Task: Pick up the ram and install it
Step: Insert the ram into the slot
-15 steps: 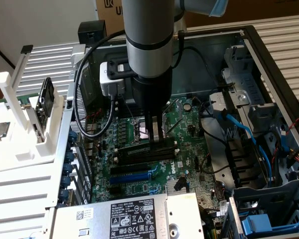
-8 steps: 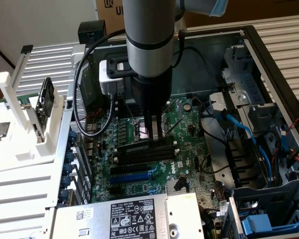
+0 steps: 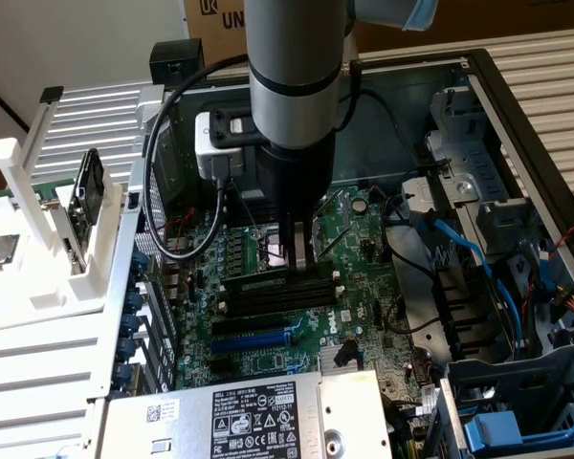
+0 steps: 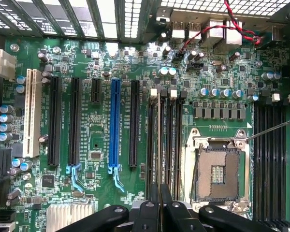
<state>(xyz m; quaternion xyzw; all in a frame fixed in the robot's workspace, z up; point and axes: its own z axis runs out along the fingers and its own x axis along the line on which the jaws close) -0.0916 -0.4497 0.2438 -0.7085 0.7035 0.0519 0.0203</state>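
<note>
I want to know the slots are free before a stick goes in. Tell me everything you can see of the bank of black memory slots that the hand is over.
The memory slots are four long, narrow black plastic-looking channels, parallel and close together on the green motherboard beside the open CPU socket. White latches cap one end. A RAM stick, held edge-on in the gripper, is over or in one of them; the visible length of the others looks empty. The hand is low over the other end and hides it; contact cannot be judged.

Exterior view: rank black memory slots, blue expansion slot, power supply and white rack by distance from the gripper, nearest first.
1. black memory slots, just below the gripper.
2. blue expansion slot, further down the board.
3. power supply, bottom edge of the view.
4. white rack, outside the case, exterior view's left.
</note>
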